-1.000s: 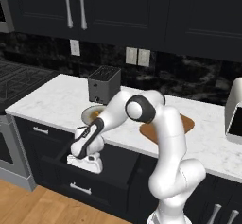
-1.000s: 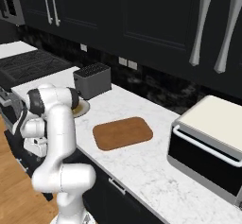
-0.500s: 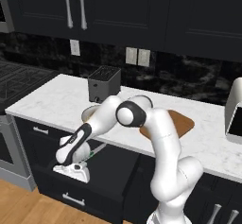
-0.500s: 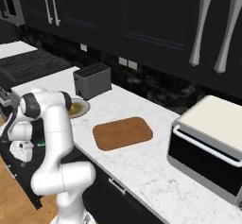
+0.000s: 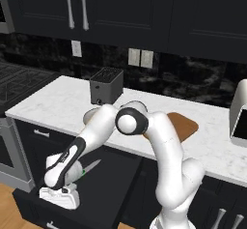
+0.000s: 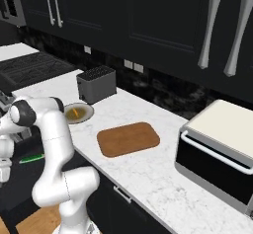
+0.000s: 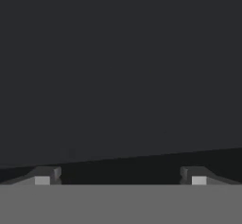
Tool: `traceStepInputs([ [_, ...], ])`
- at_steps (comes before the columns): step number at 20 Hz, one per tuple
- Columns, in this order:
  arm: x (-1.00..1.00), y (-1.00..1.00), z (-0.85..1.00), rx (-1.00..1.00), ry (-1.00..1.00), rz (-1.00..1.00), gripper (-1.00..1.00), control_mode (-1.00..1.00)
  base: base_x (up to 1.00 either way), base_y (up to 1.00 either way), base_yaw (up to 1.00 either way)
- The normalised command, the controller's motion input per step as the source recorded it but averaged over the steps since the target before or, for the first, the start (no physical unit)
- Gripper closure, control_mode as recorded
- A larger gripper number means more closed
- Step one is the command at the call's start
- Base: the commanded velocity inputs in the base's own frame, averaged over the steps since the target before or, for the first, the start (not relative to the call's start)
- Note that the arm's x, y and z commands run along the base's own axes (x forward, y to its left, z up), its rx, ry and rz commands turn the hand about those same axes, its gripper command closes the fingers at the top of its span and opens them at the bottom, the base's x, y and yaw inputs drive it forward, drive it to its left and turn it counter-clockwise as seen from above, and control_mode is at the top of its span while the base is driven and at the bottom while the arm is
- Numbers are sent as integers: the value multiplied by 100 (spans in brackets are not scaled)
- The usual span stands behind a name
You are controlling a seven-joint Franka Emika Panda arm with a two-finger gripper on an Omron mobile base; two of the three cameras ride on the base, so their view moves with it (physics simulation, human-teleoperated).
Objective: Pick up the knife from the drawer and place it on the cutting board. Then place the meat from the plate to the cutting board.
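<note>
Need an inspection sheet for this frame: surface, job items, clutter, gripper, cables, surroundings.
Surface: white marble counter.
Drawer: drawer pulled open below the counter.
Knife: knife lies in the drawer, green handle visible; not gripped.
Cutting board: cutting board bare.
Plate: plate beside the board, meat on it.
Clutter: toaster, microwave.
Gripper: gripper low at the drawer's front, fingers apart, nothing between them.
Cables: nothing seen.
Surroundings: dark cabinets, wall outlets, stove.

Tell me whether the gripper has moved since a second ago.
Yes. In the left base view the gripper has dropped away from the counter edge, down and outward to the open drawer.
</note>
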Motion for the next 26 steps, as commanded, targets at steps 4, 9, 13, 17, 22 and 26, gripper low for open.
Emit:
traceStepInputs([
  [4, 8, 14, 74, 0, 6, -4, -100, -100, 0, 0, 0],
  [9, 90, -21, 45, 0, 7, 0, -100, -100, 0, 0, 0],
  [13, 72, -56, 1, 0, 0, -2, -100, -100, 0, 0, 0],
  [17, 46, -30, 0, -1, -1, -7, -100, -100, 0, 0, 0],
  [22, 22, -11, -19, -3, -19, -3, -100, -100, 0, 0, 0],
  [26, 1, -2, -35, -2, -40, 0, -100, -100, 0, 0, 0],
])
